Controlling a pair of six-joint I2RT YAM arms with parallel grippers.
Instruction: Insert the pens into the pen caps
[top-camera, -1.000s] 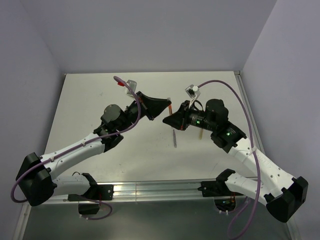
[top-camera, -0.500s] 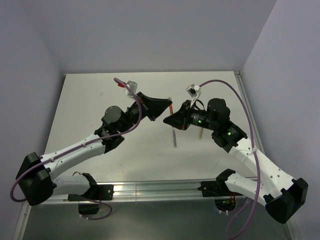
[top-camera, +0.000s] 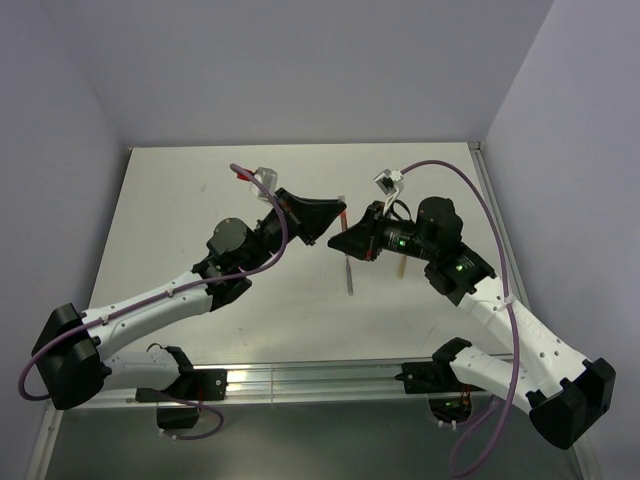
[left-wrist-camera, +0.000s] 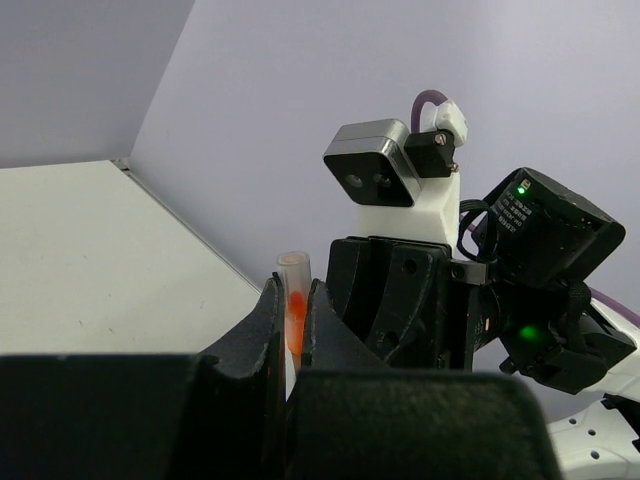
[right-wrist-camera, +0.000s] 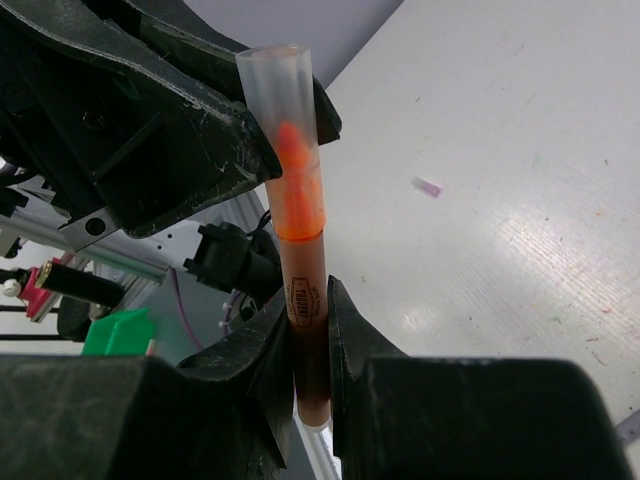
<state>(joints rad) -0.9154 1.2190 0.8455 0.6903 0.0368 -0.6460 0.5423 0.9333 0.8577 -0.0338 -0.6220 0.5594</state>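
The orange-red pen (right-wrist-camera: 305, 262) stands upright in my right gripper (right-wrist-camera: 310, 300), which is shut on its barrel. The orange cap (right-wrist-camera: 283, 120), a clear tube with orange inside, sits over the pen's tip. My left gripper (left-wrist-camera: 293, 292) is shut on that cap (left-wrist-camera: 292, 275), its dark fingers (right-wrist-camera: 190, 150) on either side of it. In the top view both grippers meet above the table's middle: left (top-camera: 330, 224), right (top-camera: 346, 240), with the pen (top-camera: 341, 211) between them. The dark purple-grey pen (top-camera: 350, 276) lies on the table below them. The yellow-green pen (top-camera: 400, 267) lies under the right arm.
A pale lilac-pink cap (right-wrist-camera: 428, 187) lies on the white table (top-camera: 200, 220). The right gripper's body and camera (left-wrist-camera: 385, 185) fill the space just behind the left fingers. Grey walls close the table at the back and on both sides.
My left gripper has moved slightly to the right, closer to the right gripper. The right arm has hardly moved.
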